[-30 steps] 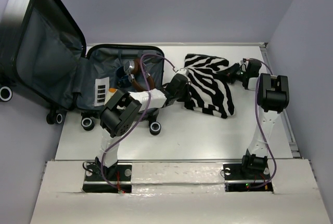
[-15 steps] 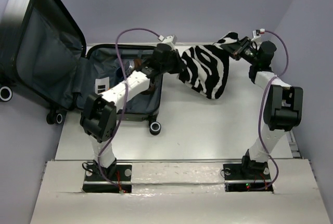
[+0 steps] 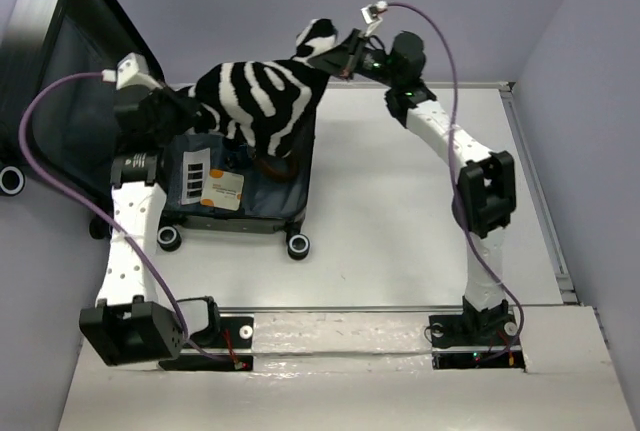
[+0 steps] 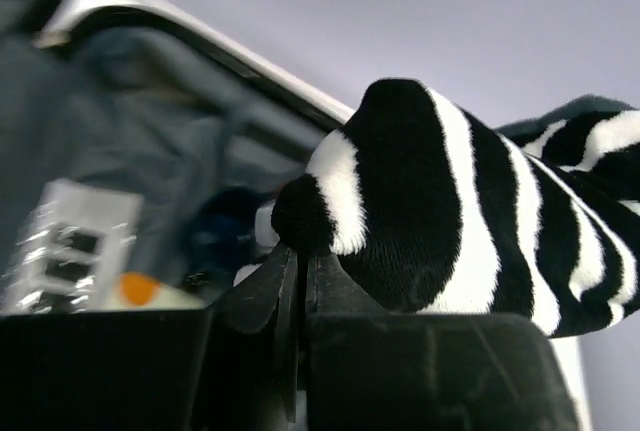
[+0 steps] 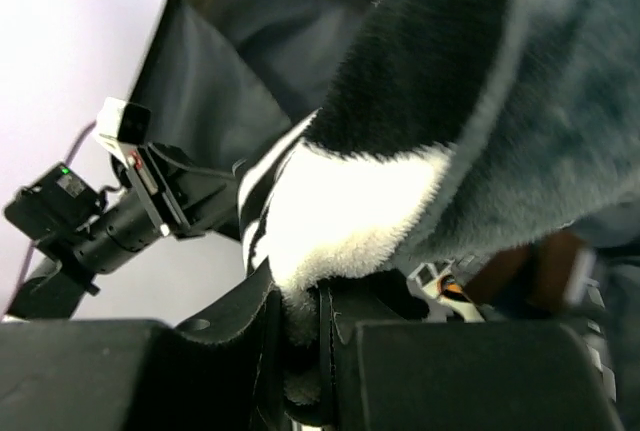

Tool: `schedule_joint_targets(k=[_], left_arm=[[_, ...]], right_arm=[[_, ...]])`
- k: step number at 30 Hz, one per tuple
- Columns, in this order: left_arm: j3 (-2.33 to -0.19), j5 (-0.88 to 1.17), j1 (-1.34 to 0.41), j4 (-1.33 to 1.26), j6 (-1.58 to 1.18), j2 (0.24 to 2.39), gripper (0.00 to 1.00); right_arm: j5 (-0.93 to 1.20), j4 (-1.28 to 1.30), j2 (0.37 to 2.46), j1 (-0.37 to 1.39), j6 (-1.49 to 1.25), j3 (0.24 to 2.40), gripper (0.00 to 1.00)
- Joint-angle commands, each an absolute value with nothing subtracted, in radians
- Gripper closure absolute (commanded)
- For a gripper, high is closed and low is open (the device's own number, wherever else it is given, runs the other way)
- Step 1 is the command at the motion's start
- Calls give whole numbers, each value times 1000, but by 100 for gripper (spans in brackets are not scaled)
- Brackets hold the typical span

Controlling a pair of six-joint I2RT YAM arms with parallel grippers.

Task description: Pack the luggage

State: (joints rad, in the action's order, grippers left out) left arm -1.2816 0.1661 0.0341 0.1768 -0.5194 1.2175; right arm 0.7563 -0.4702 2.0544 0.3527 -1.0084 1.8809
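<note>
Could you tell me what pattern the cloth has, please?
The cloth has black and white zebra stripes; top view shows it best.

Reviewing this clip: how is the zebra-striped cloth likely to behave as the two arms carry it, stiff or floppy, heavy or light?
Probably floppy: the zebra-striped cloth sags between the left claw and right claw above the luggage. Likely light, since thin corner pinches hold it. Its plush pile looks grippy, unlikely to slip.
</note>
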Motion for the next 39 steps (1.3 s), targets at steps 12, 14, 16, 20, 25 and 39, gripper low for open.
schedule_joint_targets(k=[12,14,16,20,25,39], left_arm=[[-1026,-20,373,193,-436,1132,1],[-1060,-32,332,212,-428,1073,1],[-1104,-96,273,256,-417,1033,1],[-1147,-253,44,330,-405,905,1],[-1120,-442,15,454,-411,723,1],[-977,-1183,5,399,-224,592,1]], right_arm=[[488,199,2475,606,-615,2353,20],[462,205,2410,606,-571,2304,16],[451,228,2376,606,-543,2296,12],[433,313,2286,606,-479,2286,8],[387,359,2125,606,-403,2104,7],[529,-44,1522,606,-422,1246,62]])
